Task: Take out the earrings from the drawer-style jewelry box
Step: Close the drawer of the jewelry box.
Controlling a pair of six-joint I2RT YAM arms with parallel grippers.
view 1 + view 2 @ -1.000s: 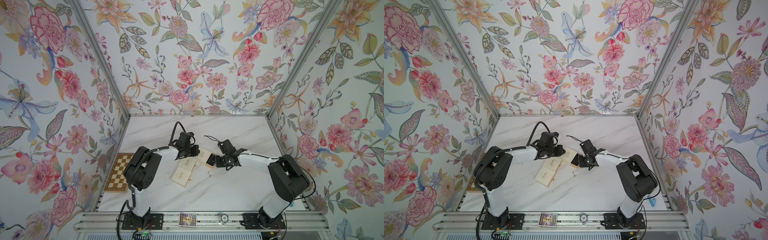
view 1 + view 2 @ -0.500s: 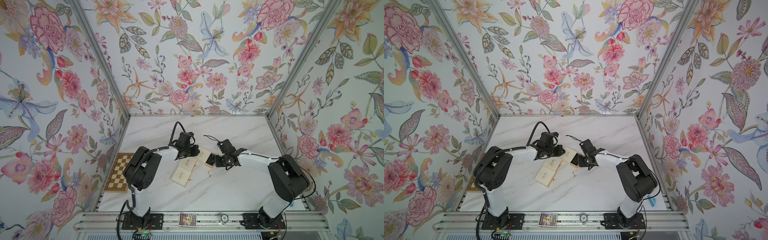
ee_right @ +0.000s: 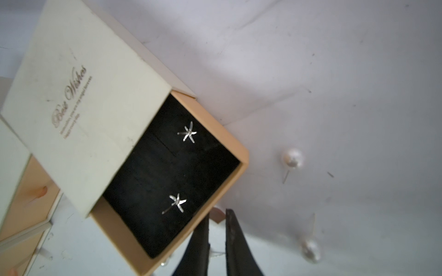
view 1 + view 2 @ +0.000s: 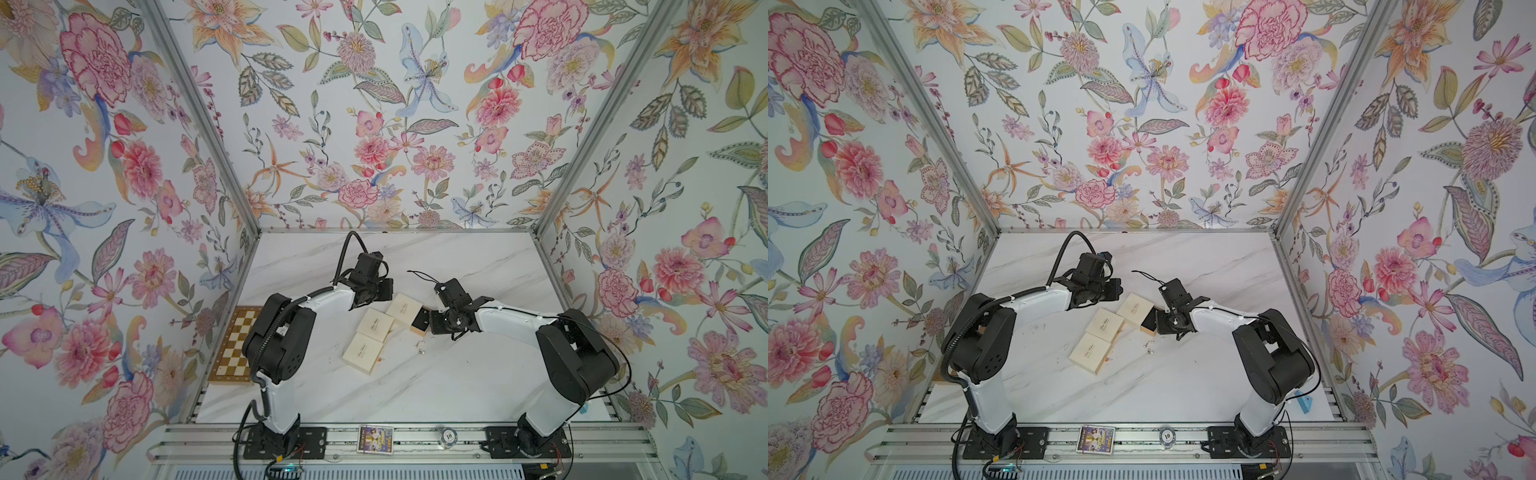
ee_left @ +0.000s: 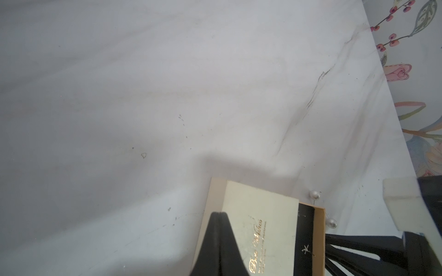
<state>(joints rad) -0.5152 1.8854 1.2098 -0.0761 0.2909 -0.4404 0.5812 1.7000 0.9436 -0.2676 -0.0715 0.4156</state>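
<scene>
Meanwhile, two star-shaped earrings [image 3: 187, 132] [image 3: 177, 203] sit in the black-lined drawer [image 3: 153, 181], pulled halfway out of a cream jewelry box [image 3: 83, 78], while two pearl earrings [image 3: 291, 157] [image 3: 311, 251] lie on the marble table [image 3: 346, 71] just beside it. The left gripper [image 5: 219, 215], jaws pressed together, hangs over the box's sleeve; the right gripper [image 3: 217, 213] stands at the drawer's front, jaws narrowly apart, any pinch unclear.

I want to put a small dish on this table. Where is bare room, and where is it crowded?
Two bare patches: the far table between the arms and the back wall, and the near strip between the two arm bases. Crowded: the middle, with cream boxes, open drawer, pearl earrings, left hand and right hand.
</scene>
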